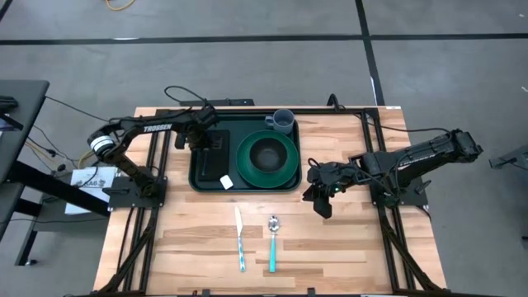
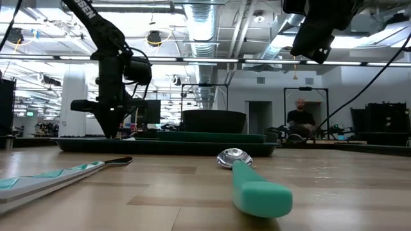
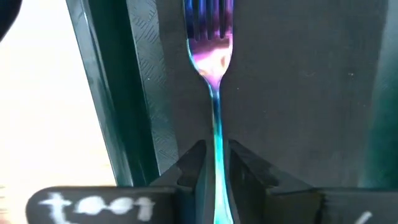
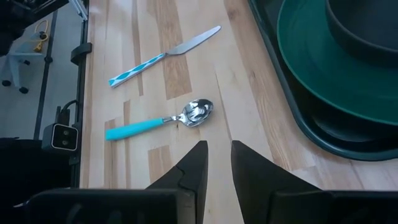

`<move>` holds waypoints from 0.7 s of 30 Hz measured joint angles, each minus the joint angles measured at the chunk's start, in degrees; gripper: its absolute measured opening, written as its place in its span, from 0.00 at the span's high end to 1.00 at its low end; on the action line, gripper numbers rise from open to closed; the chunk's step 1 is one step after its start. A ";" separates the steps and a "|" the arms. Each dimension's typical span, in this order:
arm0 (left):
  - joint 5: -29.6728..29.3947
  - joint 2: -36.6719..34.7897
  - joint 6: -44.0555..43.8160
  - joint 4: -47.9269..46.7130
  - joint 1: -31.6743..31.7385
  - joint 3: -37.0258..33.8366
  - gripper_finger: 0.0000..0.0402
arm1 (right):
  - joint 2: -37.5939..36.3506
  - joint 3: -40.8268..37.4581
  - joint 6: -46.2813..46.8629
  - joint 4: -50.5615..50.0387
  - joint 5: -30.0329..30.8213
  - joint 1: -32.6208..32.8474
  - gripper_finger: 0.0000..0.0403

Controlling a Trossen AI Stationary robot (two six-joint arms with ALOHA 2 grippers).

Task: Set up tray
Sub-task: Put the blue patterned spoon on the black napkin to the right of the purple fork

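Observation:
The dark green tray (image 1: 206, 179) lies on the far middle of the table. It carries a round green plate (image 1: 285, 169) with a dark bowl (image 1: 266, 153), a grey mug (image 1: 282, 121) and a black napkin (image 3: 298, 93) at its left end. My left gripper (image 1: 198, 139) stands over that napkin, pointing down, opening around a shimmering blue-purple fork (image 3: 210, 56). My right gripper (image 1: 322, 198) hovers above the bare wood right of the tray, slightly open and holding nothing. My left gripper has the fork's handle (image 3: 217, 146) between its two fingers, which lie along the handle. The tines (image 3: 208, 15) point away from the gripper, over the black napkin. Whether the fork rests on the napkin or hangs just above it, I cannot tell.
A knife (image 1: 239, 239) with a blue-white handle and a spoon (image 1: 273, 243) with a teal handle lie side by side on the wood near the table's near edge. A white tag (image 1: 226, 181) sits in the tray. A person (image 2: 298, 119) is in the room behind.

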 joint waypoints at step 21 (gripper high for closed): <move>-3.08 -23.03 -13.61 -1.83 -33.76 9.74 0.87 | 0.00 -0.02 27.77 -4.73 -2.74 0.81 0.84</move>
